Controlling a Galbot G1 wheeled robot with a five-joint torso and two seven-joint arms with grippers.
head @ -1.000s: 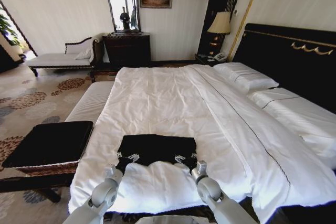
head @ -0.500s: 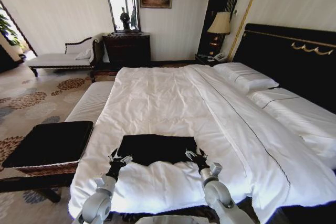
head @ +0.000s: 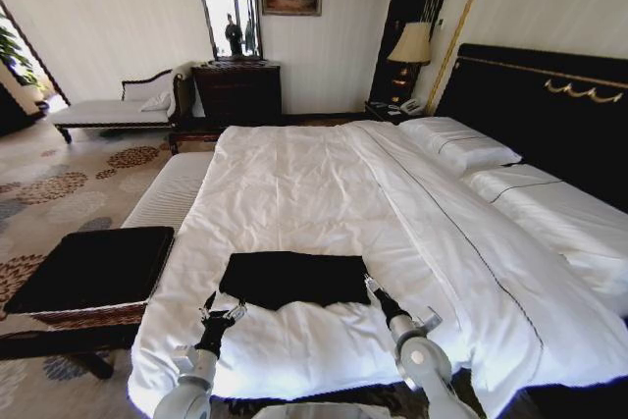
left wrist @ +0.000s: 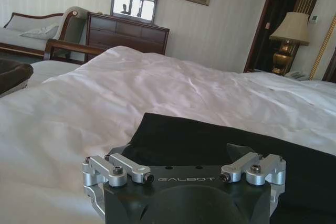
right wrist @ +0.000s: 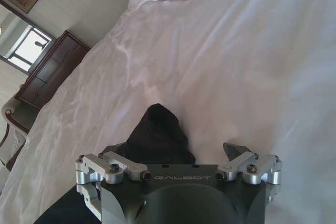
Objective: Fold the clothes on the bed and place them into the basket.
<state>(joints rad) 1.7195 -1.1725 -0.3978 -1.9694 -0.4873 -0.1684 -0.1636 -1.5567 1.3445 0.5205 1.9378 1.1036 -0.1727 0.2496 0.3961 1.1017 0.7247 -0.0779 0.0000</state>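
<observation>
Left claw [head: 218, 313] and right claw [head: 374, 290] open, empty, at shirt [head: 292, 278] near corners on bed [head: 294, 183]. Tip: pinch both corners evenly, fold flat.

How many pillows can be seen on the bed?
2. One pillow lies near the lamp; the other pillow lies beside it, along the headboard. More may be hidden.

"GALBOT" (pale lettering) marks both grippers, left [left wrist: 186, 153] and right [right wrist: 181, 153].
</observation>
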